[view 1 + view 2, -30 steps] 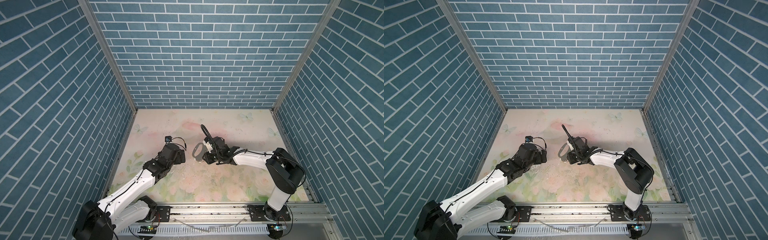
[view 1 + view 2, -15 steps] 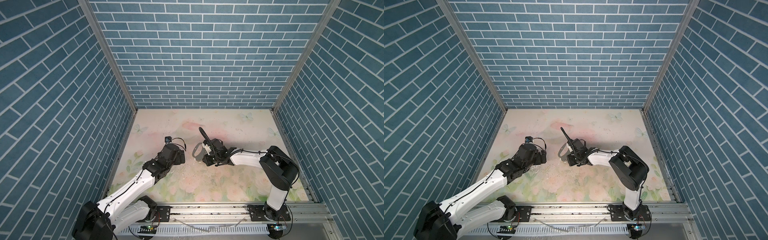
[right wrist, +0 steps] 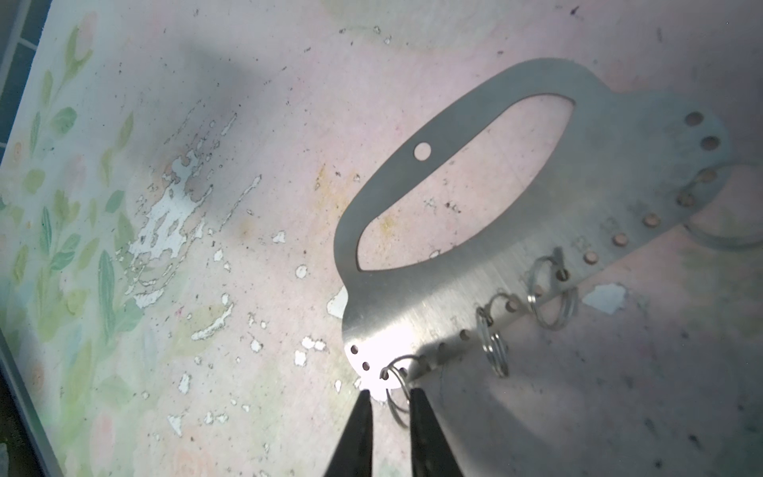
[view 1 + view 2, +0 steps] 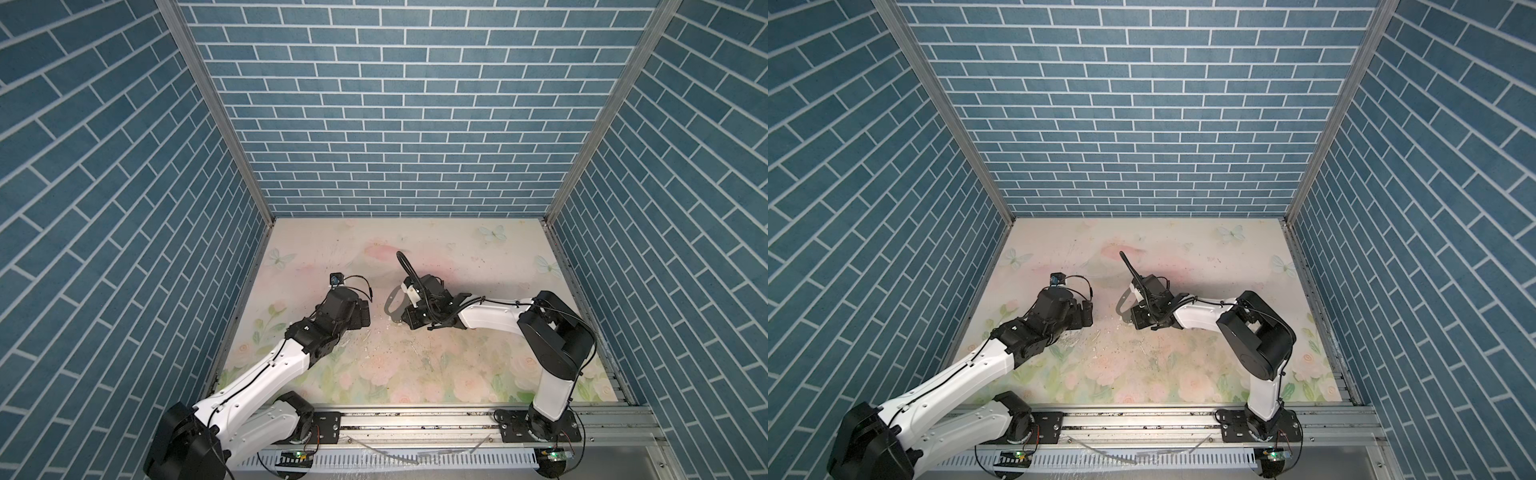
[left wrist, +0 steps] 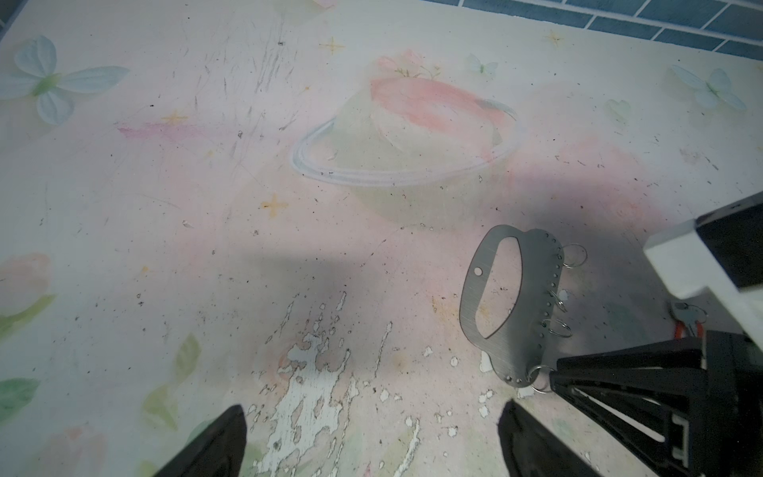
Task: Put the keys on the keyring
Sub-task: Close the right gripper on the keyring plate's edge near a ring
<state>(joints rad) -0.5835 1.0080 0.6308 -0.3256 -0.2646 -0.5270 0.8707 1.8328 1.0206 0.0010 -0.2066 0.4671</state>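
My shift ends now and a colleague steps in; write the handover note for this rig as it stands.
Grippers: left gripper open and empty over the table, apart from the keyring; right gripper nearly closed around the end split ring, grip unconfirmed.
Things: keyring lies flat on the table; none of its four split rings carries a key. One key with an orange tag lies beside it, half hidden by the right gripper; the second key is not visible.
Done: no key threaded. Left: thread both keys.
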